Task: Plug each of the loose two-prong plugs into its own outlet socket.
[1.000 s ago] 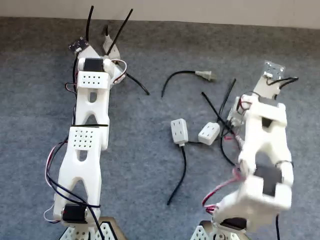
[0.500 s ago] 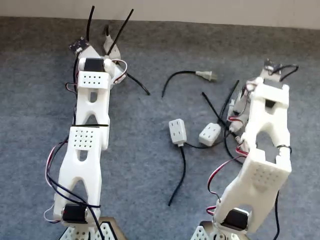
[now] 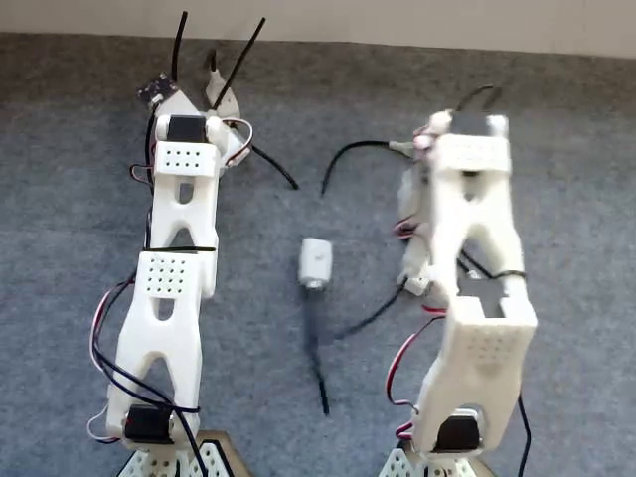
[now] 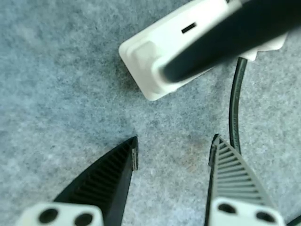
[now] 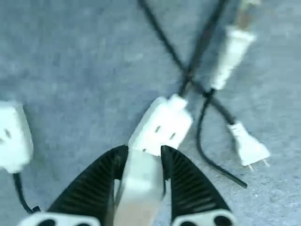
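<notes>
**My right arm has swung in toward the middle, and one socket came along.**

Nearest to me, the free white plastic outlet block has slid toward my left arm; it lies on the grey carpet, long axis running near to far, black cord leaving the near end. My right gripper pinches the held white two-slot outlet block, slots facing up, long axis slanting ahead and to the right from the fingers, cord at the far end. I judge no plug is joined yet. Beyond lie the small white two-prong plug and the long white plug, both with bare prongs. Farthest, my left gripper hangs over the grey carpet, fingers spread.
</notes>
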You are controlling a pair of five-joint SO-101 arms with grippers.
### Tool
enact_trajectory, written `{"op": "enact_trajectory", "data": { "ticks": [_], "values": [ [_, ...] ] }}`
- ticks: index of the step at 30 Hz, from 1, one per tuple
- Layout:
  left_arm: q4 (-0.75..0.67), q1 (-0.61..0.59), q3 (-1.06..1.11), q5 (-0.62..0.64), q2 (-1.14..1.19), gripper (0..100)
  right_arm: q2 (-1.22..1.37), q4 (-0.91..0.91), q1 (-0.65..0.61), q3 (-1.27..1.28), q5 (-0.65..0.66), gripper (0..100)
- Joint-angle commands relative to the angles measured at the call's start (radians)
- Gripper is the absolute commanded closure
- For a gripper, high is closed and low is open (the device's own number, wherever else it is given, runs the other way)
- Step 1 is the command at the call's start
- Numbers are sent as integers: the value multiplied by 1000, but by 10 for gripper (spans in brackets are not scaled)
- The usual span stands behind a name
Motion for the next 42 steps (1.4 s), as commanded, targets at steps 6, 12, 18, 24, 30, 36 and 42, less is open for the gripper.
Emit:
{"op": "enact_trajectory", "data": {
  "ticks": [6,12,18,24,30,36,42],
  "values": [
    [-6,-7,-42,2,-12,745,-18,-116,-74,203,34,988],
    [-6,-10,-42,2,-12,745,-22,-111,31,143,34,762],
    [-6,-10,-42,2,-12,745,-19,-122,70,-54,325,570],
    [-5,-10,-42,2,-12,745,-12,-288,107,-234,532,570],
    [-6,-10,-42,2,-12,745,119,-484,113,-232,732,570],
    [-6,-7,-42,2,-12,745,248,-731,140,-234,736,570],
    [-8,-4,-42,2,-12,745,231,-733,182,-375,640,570]
  ]
}}
